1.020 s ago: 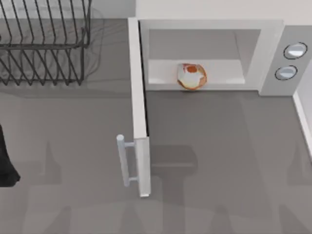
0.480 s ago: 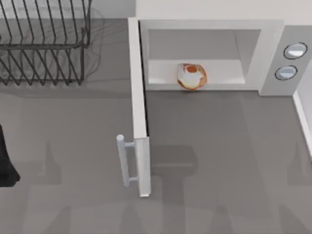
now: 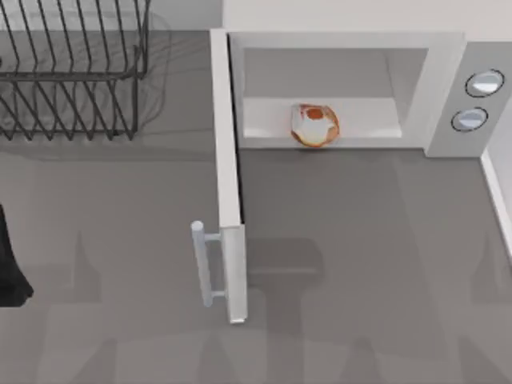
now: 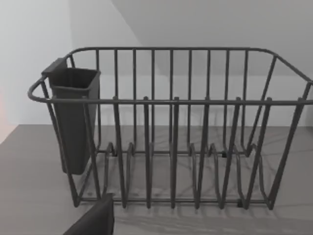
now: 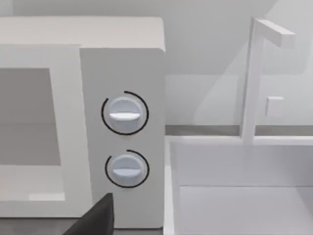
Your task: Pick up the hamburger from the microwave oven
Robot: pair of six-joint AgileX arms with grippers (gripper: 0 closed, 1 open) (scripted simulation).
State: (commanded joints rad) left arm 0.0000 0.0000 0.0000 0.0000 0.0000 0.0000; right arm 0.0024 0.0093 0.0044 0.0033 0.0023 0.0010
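Note:
The hamburger [image 3: 314, 125] is a small round bun with a red-orange patch, lying at the front edge of the pale cavity of the microwave oven [image 3: 344, 48]. The oven's door [image 3: 228, 176] stands swung wide open towards the table's front, with its bar handle [image 3: 206, 264] on the left face. My left arm [image 3: 8, 268] is a dark shape at the table's left edge, far from the oven. A dark bit of my left gripper [image 4: 93, 220] faces the wire rack. A dark bit of my right gripper [image 5: 95, 218] faces the oven's grey panel [image 5: 122, 137], apart from it.
A dark wire rack [image 3: 72, 72] stands at the back left, with a dark cup [image 4: 73, 117] hung on its side. Two round knobs [image 3: 486, 82] [image 3: 470, 118] sit on the oven's right panel. A white basin [image 5: 234, 186] with an upright white post [image 5: 252, 78] adjoins the oven's right side.

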